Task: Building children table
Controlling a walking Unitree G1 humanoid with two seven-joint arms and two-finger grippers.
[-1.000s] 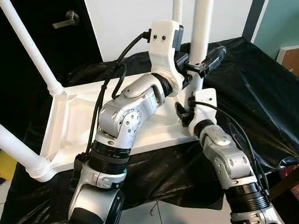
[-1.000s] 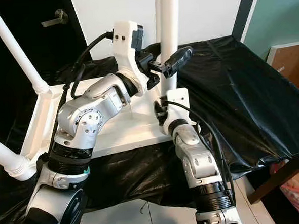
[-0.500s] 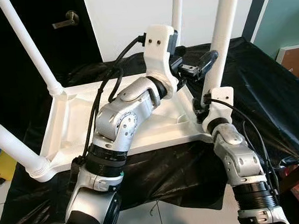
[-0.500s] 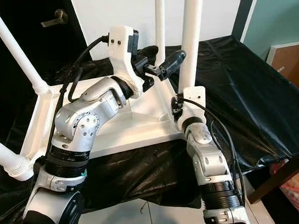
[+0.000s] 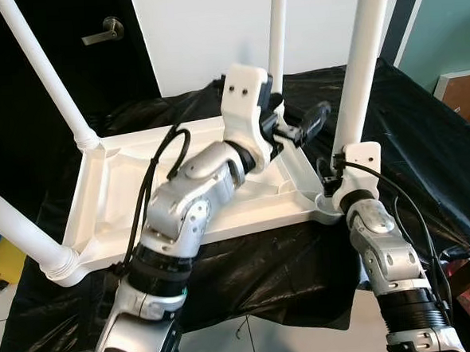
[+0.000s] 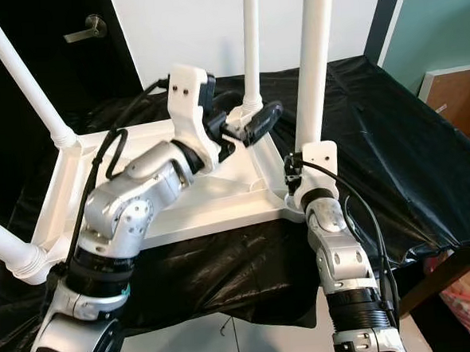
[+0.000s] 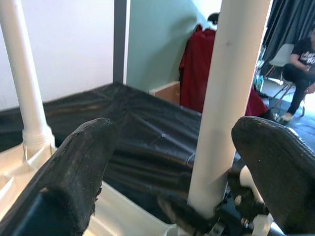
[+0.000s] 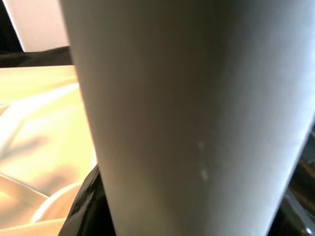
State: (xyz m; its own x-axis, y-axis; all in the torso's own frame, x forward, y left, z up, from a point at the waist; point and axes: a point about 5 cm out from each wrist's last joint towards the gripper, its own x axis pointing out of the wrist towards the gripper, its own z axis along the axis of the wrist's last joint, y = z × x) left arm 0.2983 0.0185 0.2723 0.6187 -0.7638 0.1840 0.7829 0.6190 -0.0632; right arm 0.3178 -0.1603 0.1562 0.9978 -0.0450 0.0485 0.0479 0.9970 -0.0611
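Right gripper (image 5: 328, 173) grips the near-right table leg (image 5: 361, 64) at its base, loose beside the upturned white tabletop's (image 5: 124, 195) right corner; left gripper (image 7: 172, 162) hovers wide open beside that leg.

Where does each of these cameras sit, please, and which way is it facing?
Left eye view: on the head, looking forward and down at the upturned white table on black sheeting; both silver arms show.
Right eye view: the head's other eye, same scene; right hand at the near right leg.
Left wrist view: along the open left hand, facing that same leg and a seated person.
Right wrist view: pressed close against that leg.
Shared: the near right leg appears in all four.
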